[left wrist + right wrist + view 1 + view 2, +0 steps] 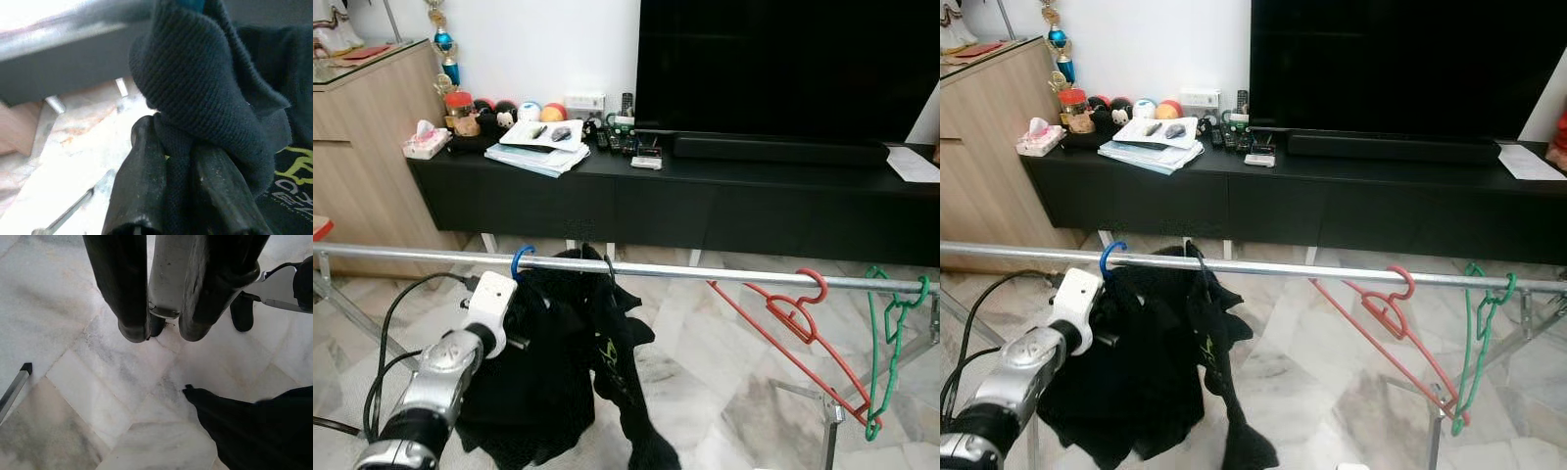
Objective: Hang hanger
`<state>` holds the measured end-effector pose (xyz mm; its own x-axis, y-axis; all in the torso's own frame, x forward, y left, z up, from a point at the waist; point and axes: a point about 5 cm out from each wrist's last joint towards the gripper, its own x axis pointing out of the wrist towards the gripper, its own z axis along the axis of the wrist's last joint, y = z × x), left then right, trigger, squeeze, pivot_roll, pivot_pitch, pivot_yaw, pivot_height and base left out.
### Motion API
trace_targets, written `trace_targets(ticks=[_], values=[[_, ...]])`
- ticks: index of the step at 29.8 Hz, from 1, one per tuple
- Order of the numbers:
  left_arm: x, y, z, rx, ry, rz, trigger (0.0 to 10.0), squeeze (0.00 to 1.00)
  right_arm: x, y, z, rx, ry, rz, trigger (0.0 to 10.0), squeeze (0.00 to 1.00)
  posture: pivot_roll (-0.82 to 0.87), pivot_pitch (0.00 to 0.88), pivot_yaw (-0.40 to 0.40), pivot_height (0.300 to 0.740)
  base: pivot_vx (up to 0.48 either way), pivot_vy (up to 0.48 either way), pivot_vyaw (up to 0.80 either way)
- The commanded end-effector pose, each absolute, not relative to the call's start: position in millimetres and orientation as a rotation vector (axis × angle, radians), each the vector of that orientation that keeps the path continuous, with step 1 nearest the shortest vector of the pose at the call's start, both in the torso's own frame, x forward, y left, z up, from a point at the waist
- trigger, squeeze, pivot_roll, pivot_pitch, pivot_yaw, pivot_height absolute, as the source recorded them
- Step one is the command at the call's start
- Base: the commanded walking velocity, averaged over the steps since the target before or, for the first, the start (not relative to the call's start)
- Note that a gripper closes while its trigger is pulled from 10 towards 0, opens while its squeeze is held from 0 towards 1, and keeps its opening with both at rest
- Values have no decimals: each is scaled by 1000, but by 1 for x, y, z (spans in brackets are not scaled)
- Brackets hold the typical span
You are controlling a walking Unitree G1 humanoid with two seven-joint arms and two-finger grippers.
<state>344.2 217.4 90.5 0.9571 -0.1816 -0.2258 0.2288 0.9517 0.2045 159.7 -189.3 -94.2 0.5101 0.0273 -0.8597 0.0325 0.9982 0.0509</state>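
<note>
Fabric was what you had, operator: your left gripper (178, 171) was pinched on the black garment (548, 362) just below the blue hanger (521, 259), whose hook sat over the metal rail (705, 273). Soft, limp cloth would likely slide or bunch, so you'd have done better gripping the stiff, light hanger near its hook. Your right gripper (164, 333) hung idle over the marble floor (98, 396), fingers slightly parted, holding nothing.

- Both head cams look forward and down over the rail (705, 274) toward the TV stand (1332, 196), sharing nearly the same scene.
- Left wrist cam sits super close on black cloth (210, 93).
- Right wrist cam faces down at the floor (73, 357).
</note>
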Motion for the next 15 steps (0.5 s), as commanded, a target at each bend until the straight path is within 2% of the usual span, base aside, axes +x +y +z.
trace_targets(ticks=[1,9,15], values=[[352,217,98,247,199,-161,10000,0,159,-191,-94,66,1038,-17,10000,0,56,0,-21,740,0,0,0],[357,223,91,238,300,-13,10000,0,159,-193,-94,61,1039,-17,10000,0,52,0,-35,740,0,0,0],[360,220,88,218,335,13,10000,0,160,-195,-94,58,1039,-20,10000,0,46,0,-41,740,0,0,0]])
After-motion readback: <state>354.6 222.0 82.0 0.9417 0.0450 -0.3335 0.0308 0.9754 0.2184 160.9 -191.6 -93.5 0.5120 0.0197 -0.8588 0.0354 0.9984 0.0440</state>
